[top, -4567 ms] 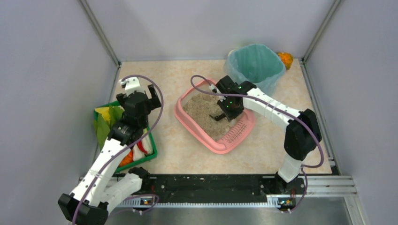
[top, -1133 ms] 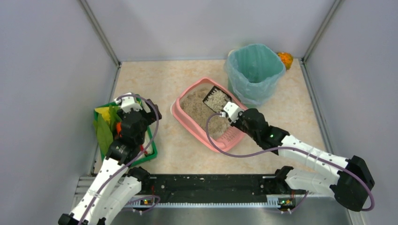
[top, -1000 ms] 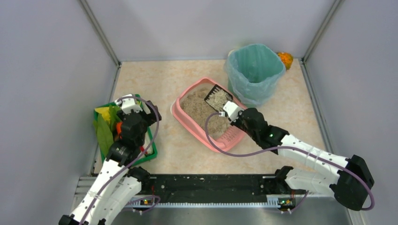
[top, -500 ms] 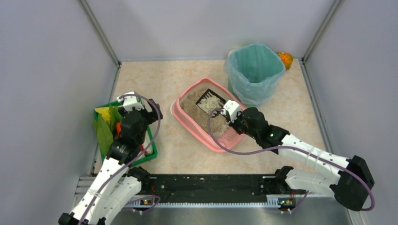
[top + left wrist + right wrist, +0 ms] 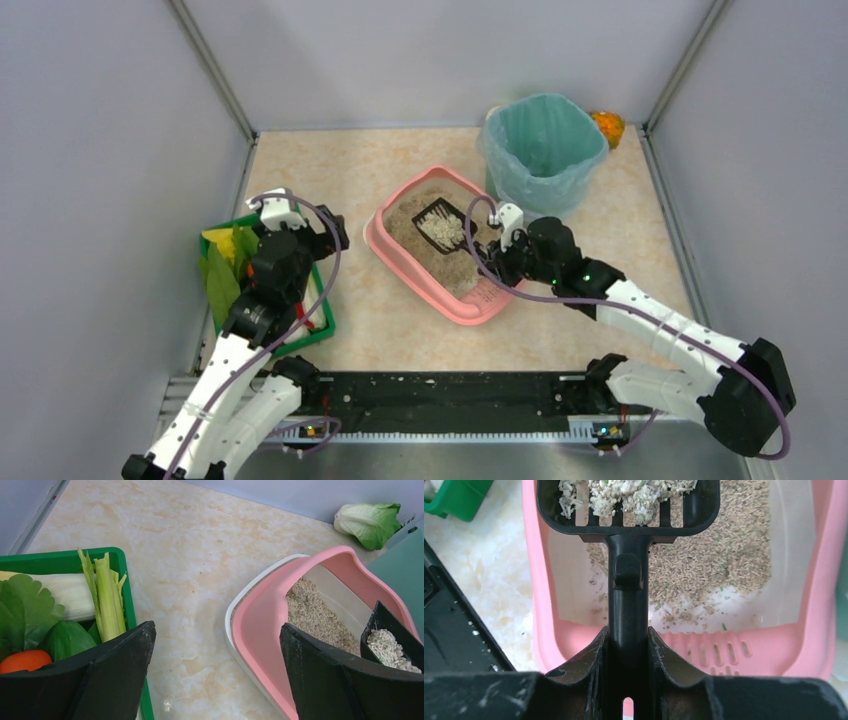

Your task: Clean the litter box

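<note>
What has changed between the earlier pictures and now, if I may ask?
The right gripper, shut on the scoop, swung it a little leftward over the litter box, clumps aboard. The open left gripper shifted slightly over the green tray. Box, bin and tray stayed put.

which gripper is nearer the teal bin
Right. The right gripper is over the litter box, close by the bin; the left gripper is by the green tray, farther off.

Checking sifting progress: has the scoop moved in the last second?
Yes. The scoop has shifted left over the litter box, away from the bin.
</note>
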`<state>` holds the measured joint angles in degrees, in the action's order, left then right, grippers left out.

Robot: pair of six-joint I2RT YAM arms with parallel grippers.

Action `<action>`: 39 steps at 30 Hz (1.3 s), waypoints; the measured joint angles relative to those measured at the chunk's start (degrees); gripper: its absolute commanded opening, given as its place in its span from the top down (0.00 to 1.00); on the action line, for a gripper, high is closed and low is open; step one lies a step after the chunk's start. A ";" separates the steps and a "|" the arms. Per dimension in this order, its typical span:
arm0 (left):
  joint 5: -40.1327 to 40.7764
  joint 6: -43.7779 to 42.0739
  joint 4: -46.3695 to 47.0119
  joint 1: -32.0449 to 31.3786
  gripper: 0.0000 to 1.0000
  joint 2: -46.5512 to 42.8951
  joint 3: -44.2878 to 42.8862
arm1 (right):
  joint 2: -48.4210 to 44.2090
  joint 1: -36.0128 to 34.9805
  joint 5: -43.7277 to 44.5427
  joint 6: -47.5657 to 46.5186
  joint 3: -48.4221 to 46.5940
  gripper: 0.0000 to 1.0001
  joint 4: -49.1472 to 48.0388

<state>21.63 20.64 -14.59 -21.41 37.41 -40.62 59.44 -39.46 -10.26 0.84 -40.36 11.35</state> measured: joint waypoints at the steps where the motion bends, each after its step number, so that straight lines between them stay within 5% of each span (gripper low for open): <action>1: -0.09 0.17 -0.20 0.00 0.01 0.00 0.00 | 0.31 0.02 -0.57 0.66 -0.24 1.00 -0.02; 18: -1.95 1.73 -2.12 0.00 0.01 0.59 -0.55 | 0.81 2.01 -0.85 6.86 -0.04 1.00 1.01; 39: -2.27 1.77 -2.51 0.00 0.02 1.84 -0.85 | 5.44 1.09 1.55 -1.33 -5.86 1.00 7.69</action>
<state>19.35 22.41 -17.10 -21.41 39.24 -41.47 64.88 -38.37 -8.71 -0.49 -46.22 19.05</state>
